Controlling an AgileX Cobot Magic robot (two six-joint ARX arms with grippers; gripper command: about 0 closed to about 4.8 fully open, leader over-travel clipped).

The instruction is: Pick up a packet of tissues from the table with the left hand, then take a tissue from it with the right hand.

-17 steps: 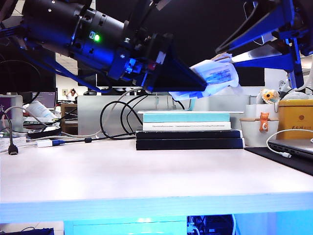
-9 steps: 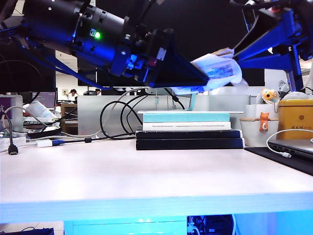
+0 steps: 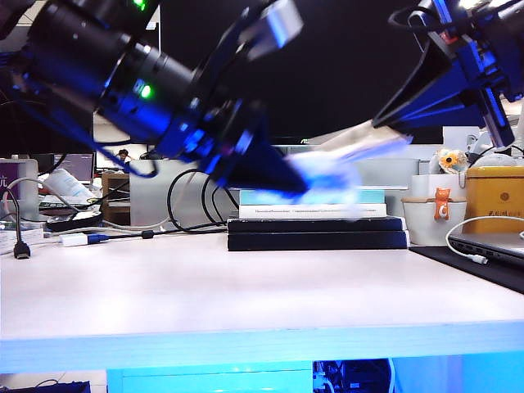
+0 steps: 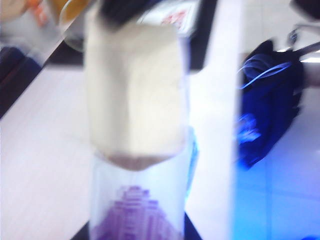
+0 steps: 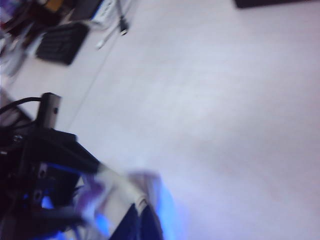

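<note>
Packet of tissues (image 3: 323, 176) motion-blurred; left end effector (image 3: 282, 176) tips smeared; tissue (image 4: 134, 95) top cropped

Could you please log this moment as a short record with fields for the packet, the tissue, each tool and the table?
packet of tissues: in the air above the table, held by the left tool
tissue: partly drawn out of the packet, stretched toward the right tool
left tool: closed on the packet, blurred
right tool: shut on the tissue's end
table: bare in front; stack of books behind
</note>
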